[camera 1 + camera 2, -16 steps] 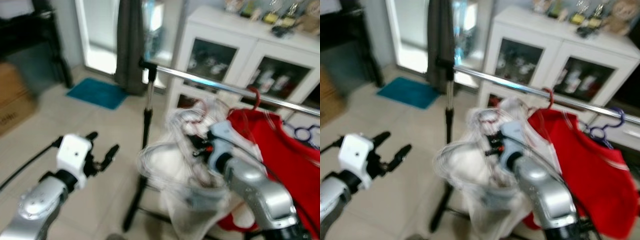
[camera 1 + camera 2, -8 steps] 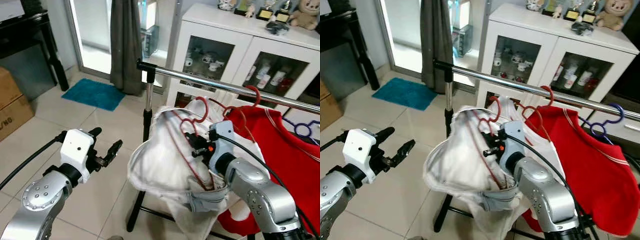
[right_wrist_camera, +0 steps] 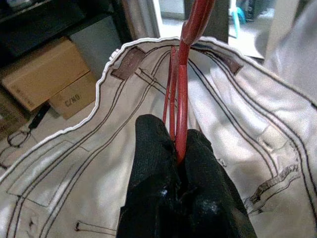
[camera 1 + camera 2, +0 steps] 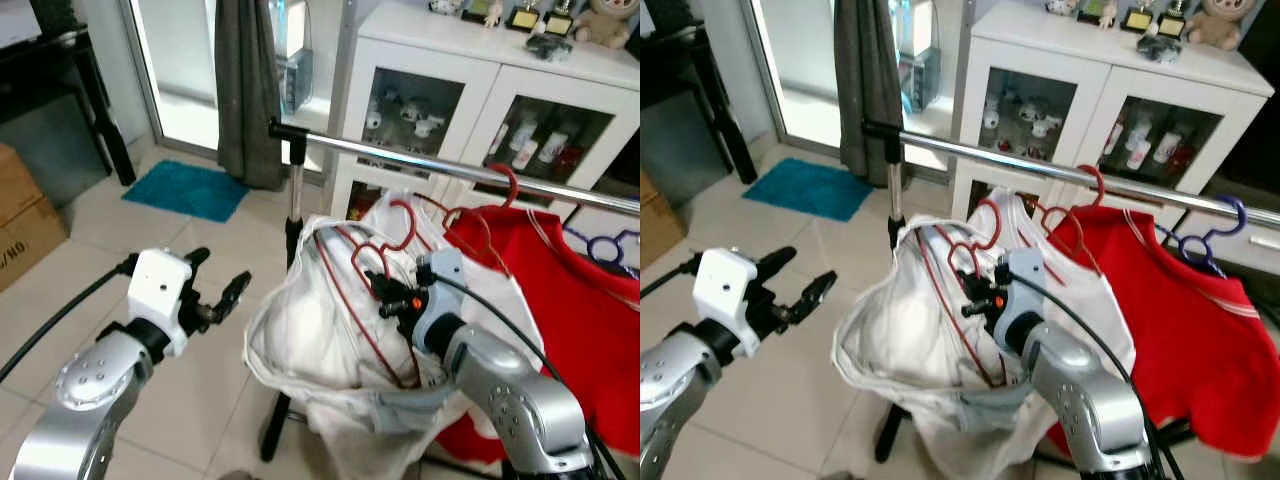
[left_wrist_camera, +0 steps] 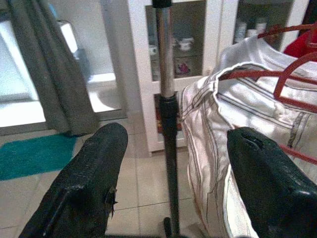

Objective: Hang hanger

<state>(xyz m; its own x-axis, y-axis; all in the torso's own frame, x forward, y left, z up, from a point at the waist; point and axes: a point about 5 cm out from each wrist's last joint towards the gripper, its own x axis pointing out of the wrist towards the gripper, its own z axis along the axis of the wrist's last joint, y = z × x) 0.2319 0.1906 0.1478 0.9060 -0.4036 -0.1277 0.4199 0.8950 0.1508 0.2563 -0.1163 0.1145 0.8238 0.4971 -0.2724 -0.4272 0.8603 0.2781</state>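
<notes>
The right gripper is pinching its two black fingers tightly together on the thin red wire hanger, which is rising from between the fingertips and is carrying a white garment with dark stitching. In the head views this gripper is sitting in front of and below the shiny horizontal metal clothes rail, with the hanger's red hook still hanging short of the rail, just under it, and the white garment is draping loosely below and beside the gripper. The left gripper is holding nothing, its two black fingers spread wide apart, and it is hovering to the left of the garment, near the rack's upright black and chrome pole but not touching it. Further along the rail, to the robot's right, a red shirt is hanging on a purple hanger, touching the white garment's edge, and the purple hanger is hooking over the rail. Behind the rack, a white cabinet with glass doors is standing against the wall, with small trophies and a plush toy on top. On the tiled floor to the left, a teal mat is lying beside a grey curtain, and a brown cardboard box is sitting at the far left.
</notes>
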